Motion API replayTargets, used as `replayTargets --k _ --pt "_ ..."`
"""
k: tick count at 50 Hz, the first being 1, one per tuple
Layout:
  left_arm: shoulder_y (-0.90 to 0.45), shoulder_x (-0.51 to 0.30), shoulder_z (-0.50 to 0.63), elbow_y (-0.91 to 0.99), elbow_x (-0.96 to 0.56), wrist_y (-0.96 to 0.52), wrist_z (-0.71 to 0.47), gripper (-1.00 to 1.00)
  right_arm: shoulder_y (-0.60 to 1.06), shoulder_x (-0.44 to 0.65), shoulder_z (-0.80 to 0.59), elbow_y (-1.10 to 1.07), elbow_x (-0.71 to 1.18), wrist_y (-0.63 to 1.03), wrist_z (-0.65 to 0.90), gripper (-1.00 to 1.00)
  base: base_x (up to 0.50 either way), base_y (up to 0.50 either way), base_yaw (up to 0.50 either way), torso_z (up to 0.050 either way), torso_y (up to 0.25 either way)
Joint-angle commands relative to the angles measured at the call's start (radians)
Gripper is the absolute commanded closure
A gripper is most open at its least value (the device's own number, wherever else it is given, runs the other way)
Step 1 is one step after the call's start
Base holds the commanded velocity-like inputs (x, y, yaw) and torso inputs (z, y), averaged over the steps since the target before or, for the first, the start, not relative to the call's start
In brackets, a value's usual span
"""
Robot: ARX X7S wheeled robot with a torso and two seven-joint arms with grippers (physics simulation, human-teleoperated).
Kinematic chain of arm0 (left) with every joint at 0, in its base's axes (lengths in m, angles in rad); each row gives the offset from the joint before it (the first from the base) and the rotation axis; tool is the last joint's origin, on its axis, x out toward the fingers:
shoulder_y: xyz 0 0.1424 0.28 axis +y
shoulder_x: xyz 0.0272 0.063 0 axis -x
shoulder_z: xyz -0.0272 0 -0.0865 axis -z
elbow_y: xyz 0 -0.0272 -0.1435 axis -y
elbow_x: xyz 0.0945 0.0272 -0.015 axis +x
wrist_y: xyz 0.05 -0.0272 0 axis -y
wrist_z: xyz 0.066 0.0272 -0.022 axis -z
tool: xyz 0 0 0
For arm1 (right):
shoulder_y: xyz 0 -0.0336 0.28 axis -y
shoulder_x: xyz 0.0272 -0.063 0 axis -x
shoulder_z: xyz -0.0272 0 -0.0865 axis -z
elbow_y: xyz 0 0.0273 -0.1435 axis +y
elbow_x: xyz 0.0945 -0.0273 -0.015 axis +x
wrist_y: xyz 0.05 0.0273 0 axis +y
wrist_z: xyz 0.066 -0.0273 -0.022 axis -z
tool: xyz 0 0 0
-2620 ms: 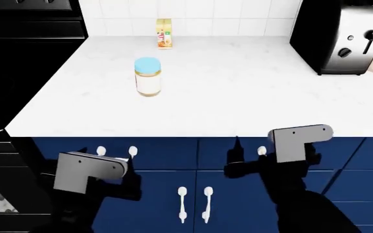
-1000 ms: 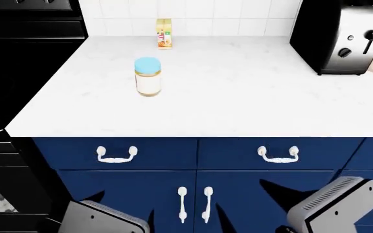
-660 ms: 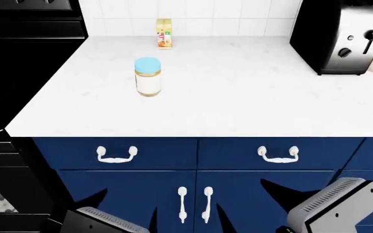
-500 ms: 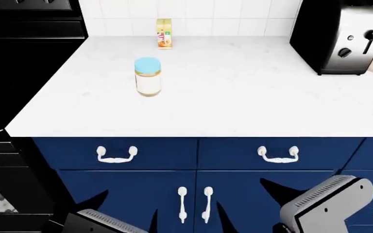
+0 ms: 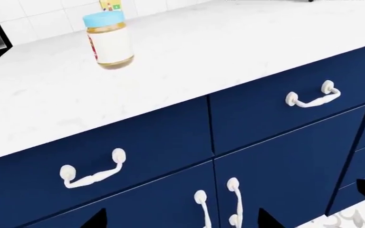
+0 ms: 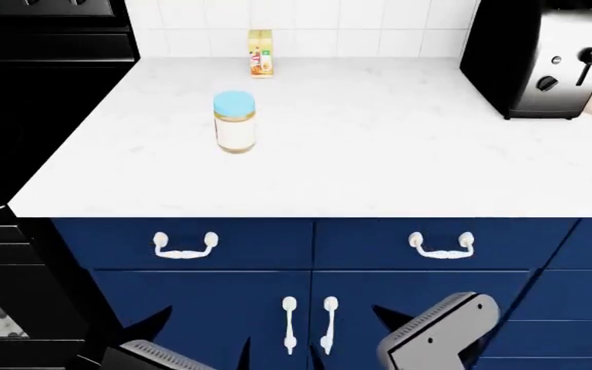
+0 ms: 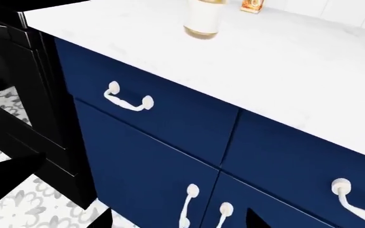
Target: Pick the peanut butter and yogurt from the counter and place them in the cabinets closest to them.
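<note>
The peanut butter (image 6: 234,122) is seen upright on the white surface (image 6: 378,154), well apart from both arms, which are held low before the blue cabinet doors (image 6: 213,324). Both arms' jaws are open and empty.

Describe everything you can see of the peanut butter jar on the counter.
The peanut butter is a clear jar of pale cream paste with a wide light-blue lid; the left wrist view shows a red-orange label along one side. It stands upright and closed on the white counter, left of centre, well in front of the small yellow carton at the tiled wall. Nothing else touches it.
</note>
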Motion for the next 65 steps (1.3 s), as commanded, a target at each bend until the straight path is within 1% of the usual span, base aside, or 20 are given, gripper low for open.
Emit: replayTargets --k 1,5,9,24,28,31,32,33,35,37,39,40,42,43,44,48,50,52,56,65 --pt "-0.001 -0.010 0.015 -0.002 0.016 0.021 0.007 -1.00 0.089 0.187 -0.353 -0.002 -0.112 -0.337 0.032 -1.00 0.00 0.00 0.00 0.000 0.000" --pt "-0.002 -0.010 0.018 -0.004 0.018 0.024 0.009 -1.00 0.155 0.262 -0.497 -0.002 -0.174 -0.474 0.035 -1.00 0.00 0.00 0.00 0.000 0.000" --pt "-0.004 -0.009 0.020 -0.005 0.018 0.025 0.009 -1.00 0.218 0.298 -0.609 -0.001 -0.200 -0.536 0.069 -1.00 0.00 0.40 0.00 0.000 0.000" --pt "-0.031 -0.011 0.023 -0.003 -0.005 0.020 0.004 -1.00 0.353 0.345 -0.786 -0.001 -0.180 -0.634 0.122 -1.00 0.00 0.50 0.00 0.000 0.000" --pt "-0.048 -0.018 0.018 0.004 -0.021 0.015 -0.006 -1.00 0.419 0.371 -0.841 -0.001 -0.161 -0.678 0.142 -1.00 0.00 0.50 0.00 0.000 0.000" --pt "-0.081 -0.024 0.019 0.022 -0.042 0.002 -0.030 -1.00 0.501 0.404 -0.921 -0.002 -0.153 -0.748 0.161 -1.00 0.00 0.50 0.00 0.000 0.000" --pt "-0.117 -0.030 0.047 0.025 -0.048 0.009 -0.042 -1.00 0.534 0.416 -0.956 -0.002 -0.150 -0.773 0.169 -1.00 0.00 0.50 0.00 0.000 0.000" --pt "-0.174 -0.041 0.103 0.025 -0.052 0.030 -0.060 -1.00 0.566 0.427 -0.990 -0.002 -0.147 -0.802 0.175 -1.00 0.00 0.00 0.00 0.000 0.000" --pt "-0.341 -0.065 0.290 0.025 -0.053 0.106 -0.111 -1.00 0.633 0.451 -1.054 -0.002 -0.135 -0.854 0.190 -1.00 0.00 0.00 0.00 0.000 0.000" --pt "-0.554 -0.076 0.547 0.025 -0.040 0.211 -0.172 -1.00 0.713 0.473 -1.133 -0.002 -0.132 -0.906 0.203 -1.00 0.00 0.00 0.00 0.000 0.000" --pt "-0.783 -0.058 0.843 0.025 -0.011 0.337 -0.241 -1.00 0.813 0.491 -1.247 -0.002 -0.140 -0.969 0.218 -1.00 0.00 0.00 0.00 0.000 0.000" --pt "-0.894 -0.036 0.993 0.025 0.009 0.405 -0.280 -1.00 0.871 0.498 -1.316 -0.002 -0.151 -1.004 0.228 -1.00 0.00 0.00 0.00 0.000 0.000" --pt "-1.088 0.037 1.277 0.025 0.057 0.549 -0.367 -1.00 1.000 0.505 -1.476 -0.002 -0.173 -1.078 0.252 -1.00 0.00 0.00 0.00 0.000 0.000" --pt "-1.162 0.080 1.393 0.025 0.084 0.617 -0.409 -1.00 1.067 0.504 -1.560 -0.002 -0.184 -1.116 0.267 -1.00 0.00 0.00 0.00 0.000 0.000" --pt "-1.205 0.096 1.452 0.025 0.096 0.651 -0.421 -1.00 1.133 0.500 -1.645 -0.002 -0.196 -1.153 0.282 -1.00 0.00 0.00 0.00 0.000 0.000" --pt "-1.247 0.102 1.495 0.025 0.102 0.672 -0.422 -1.00 1.355 0.461 -1.953 -0.002 -0.254 -1.304 0.338 -1.00 0.00 0.00 0.00 0.000 0.000" --pt "-1.248 0.103 1.495 0.025 0.102 0.672 -0.422 -1.00 1.431 0.435 -2.067 -0.002 -0.280 -1.364 0.361 -1.00 0.02 0.00 0.00 0.000 0.000" --pt "-1.239 0.103 1.486 0.025 0.101 0.666 -0.422 -1.00 1.480 0.415 -2.146 -0.001 -0.308 -1.411 0.378 -1.00 0.46 0.00 0.00 0.000 0.000" --pt "-1.229 0.105 1.473 0.025 0.098 0.661 -0.422 -1.00 1.516 0.385 -2.219 0.000 -0.339 -1.452 0.403 -1.00 0.50 0.00 0.00 0.000 0.000" --pt "-1.214 0.105 1.458 0.025 0.099 0.654 -0.422 -1.00 1.527 0.360 -2.254 0.007 -0.354 -1.475 0.420 -1.00 0.50 0.00 0.00 0.000 0.000"
